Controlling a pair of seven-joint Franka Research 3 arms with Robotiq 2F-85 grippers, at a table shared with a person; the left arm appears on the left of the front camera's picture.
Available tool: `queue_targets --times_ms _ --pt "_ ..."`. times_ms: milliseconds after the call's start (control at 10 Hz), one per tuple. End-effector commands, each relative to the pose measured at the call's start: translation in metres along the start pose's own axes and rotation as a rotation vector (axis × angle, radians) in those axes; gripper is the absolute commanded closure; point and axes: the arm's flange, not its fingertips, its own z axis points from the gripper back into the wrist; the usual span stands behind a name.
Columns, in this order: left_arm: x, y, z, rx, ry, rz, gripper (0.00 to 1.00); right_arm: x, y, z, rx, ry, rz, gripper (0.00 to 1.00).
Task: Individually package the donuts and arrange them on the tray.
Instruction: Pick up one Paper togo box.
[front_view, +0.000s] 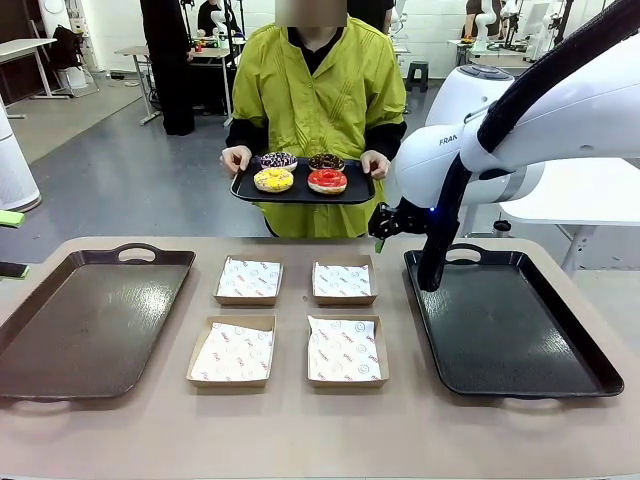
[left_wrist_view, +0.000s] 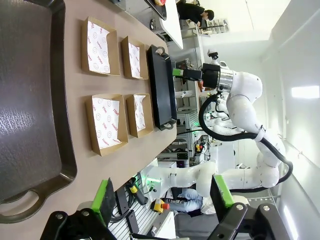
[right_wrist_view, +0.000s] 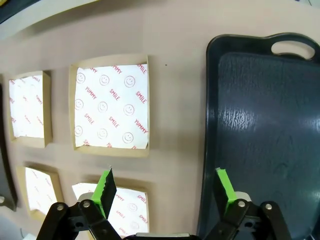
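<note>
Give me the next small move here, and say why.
Probably move the right claw left and down to the back right box: it is open and empty, all four donuts sit on the small tray the person holds out, and the four paper-lined boxes are empty.

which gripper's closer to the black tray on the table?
Right. The right gripper hangs over the black tray's inner edge; the left gripper sits beyond the brown tray, with the boxes between.
</note>
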Motion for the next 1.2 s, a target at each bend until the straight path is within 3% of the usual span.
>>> queue_targets --times_ms 0,200,400,800,900,1000,1100 --pt "0.0 -0.001 0.001 -0.018 -0.004 -0.008 0.0 0.0 0.0 0.0 0.0 -0.001 0.0 0.0" --pt "0.0 -0.001 0.001 -0.018 -0.004 -0.008 0.0 0.03 0.037 -0.032 -0.109 0.037 0.028 0.0" --pt "0.0 -0.001 0.001 -0.018 -0.004 -0.008 0.0 0.053 0.059 -0.065 -0.127 0.072 0.011 0.0" --pt "0.0 -0.001 0.001 -0.018 -0.004 -0.008 0.0 0.073 0.066 -0.107 -0.132 0.108 0.005 0.0" --pt "0.0 -0.001 0.001 -0.018 -0.004 -0.008 0.0 0.074 0.063 -0.112 -0.127 0.121 0.011 0.59" --pt "0.0 -0.001 0.001 -0.018 -0.004 -0.008 0.0 0.074 0.062 -0.113 -0.129 0.119 0.003 0.59" --pt "0.0 -0.001 0.001 -0.018 -0.004 -0.008 0.0 0.075 0.06 -0.114 -0.131 0.122 -0.004 1.0"
